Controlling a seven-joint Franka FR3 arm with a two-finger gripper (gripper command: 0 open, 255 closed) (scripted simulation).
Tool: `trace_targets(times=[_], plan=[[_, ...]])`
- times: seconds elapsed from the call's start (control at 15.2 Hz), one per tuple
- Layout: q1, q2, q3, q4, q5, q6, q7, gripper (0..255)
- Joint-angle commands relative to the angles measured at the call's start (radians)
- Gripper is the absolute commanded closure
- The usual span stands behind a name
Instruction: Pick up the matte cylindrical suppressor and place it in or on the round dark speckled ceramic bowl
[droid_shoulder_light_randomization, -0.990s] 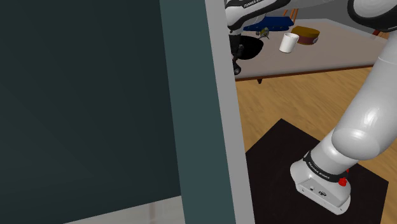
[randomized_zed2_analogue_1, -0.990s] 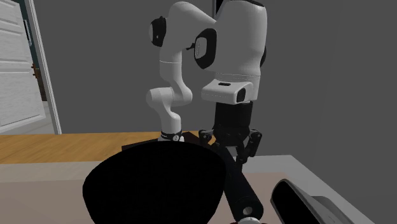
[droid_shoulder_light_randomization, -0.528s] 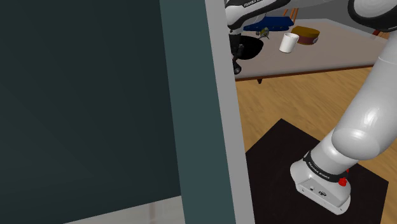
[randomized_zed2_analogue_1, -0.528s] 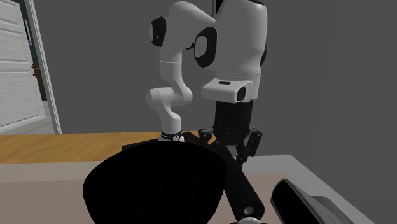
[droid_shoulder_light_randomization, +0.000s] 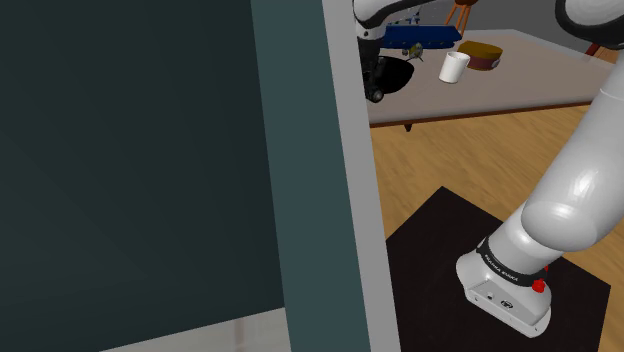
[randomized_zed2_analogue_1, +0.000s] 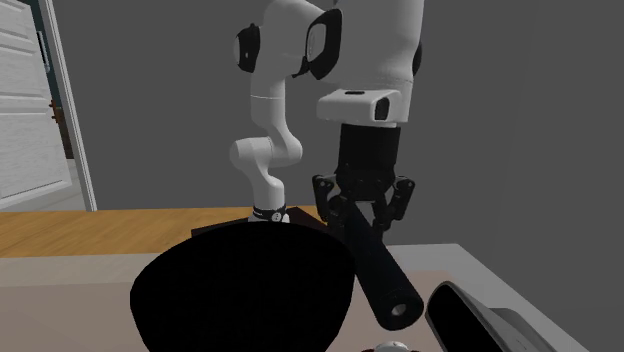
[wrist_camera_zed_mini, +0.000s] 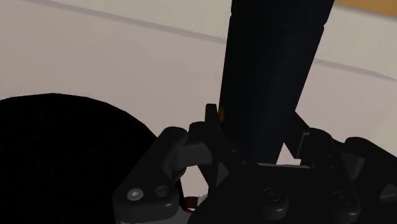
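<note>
In shoulder view the wall panel (droid_shoulder_light_randomization: 300, 150) hides much of the table (droid_shoulder_light_randomization: 480, 90); bowl (randomized_zed2_analogue_1: 240, 290) cut by second exterior view's bottom edge, likewise a dark grey object (randomized_zed2_analogue_1: 495, 320), unidentifiable; suppressor (wrist_camera_zed_mini: 273, 76) cut off at its far end in wrist view.

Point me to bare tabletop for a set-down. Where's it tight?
Free: the table strip between the white mug and the near edge, shoulder view. Crowded: blue object and brown object behind the mug; black bowl left of the mug there, where the gripper holds the suppressor.
</note>
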Motion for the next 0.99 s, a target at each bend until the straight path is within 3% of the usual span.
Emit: trace_targets(times=[0.0,0.92], plan=[[0.0,-0.006,0.0,0.019,0.0,-0.025,-0.002,255],[0.0,-0.018,0.0,0.192,0.002,-0.209,-0.011,255]])
